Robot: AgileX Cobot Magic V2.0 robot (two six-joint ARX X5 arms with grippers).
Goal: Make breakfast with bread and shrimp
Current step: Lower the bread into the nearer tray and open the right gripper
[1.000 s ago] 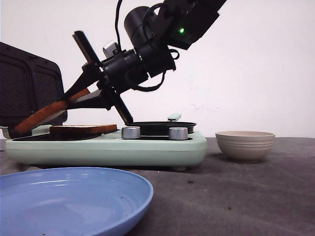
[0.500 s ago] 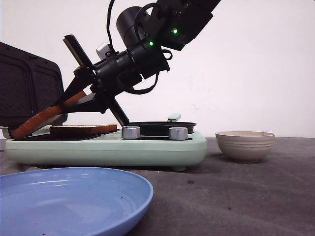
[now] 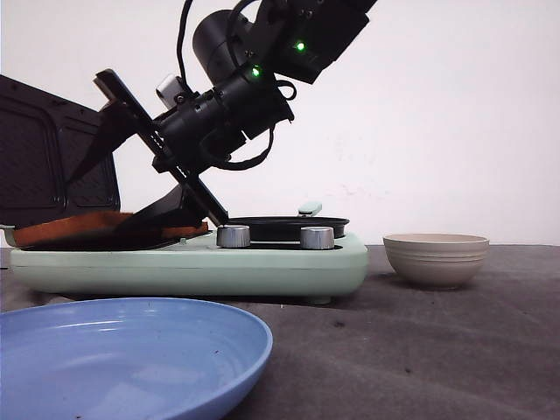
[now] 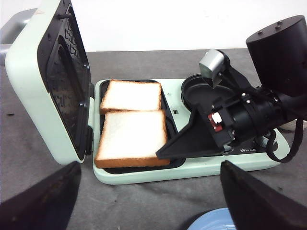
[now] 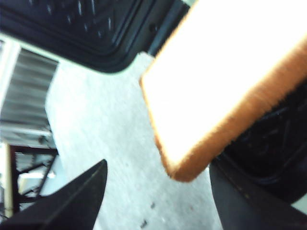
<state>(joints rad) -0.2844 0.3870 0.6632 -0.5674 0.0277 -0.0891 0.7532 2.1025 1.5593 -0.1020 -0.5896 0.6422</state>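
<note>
Nearest the camera, a blue plate [image 3: 122,350] is being shown on the dark surface [image 3: 420,350], in front of the sandwich maker [image 3: 188,262], with nothing on it. Behind the plate, two slices of the bread [image 4: 132,136] are being seen side by side at the maker's dark tray, the far one lying flat, the near slice still tilted and touching the far one [image 4: 132,95], with the ridged lid [image 4: 53,81] standing open beside them. The right claw [image 3: 144,188] is being held over the bread end of the maker with its fingers spread wide, and nothing is being gripped; one finger is lying low along the edge of the near slice. The left claw [image 4: 148,201] is being kept wide open and empty, above the surface just in front of the maker. To the side of the maker, away from the bread, a beige bowl [image 3: 436,259] is being seen; its contents are hidden. The risk being judged here is that the low finger catches the crust on withdrawal and drags the near slice askew or over its neighbour, so that the lid closes unevenly.
</note>
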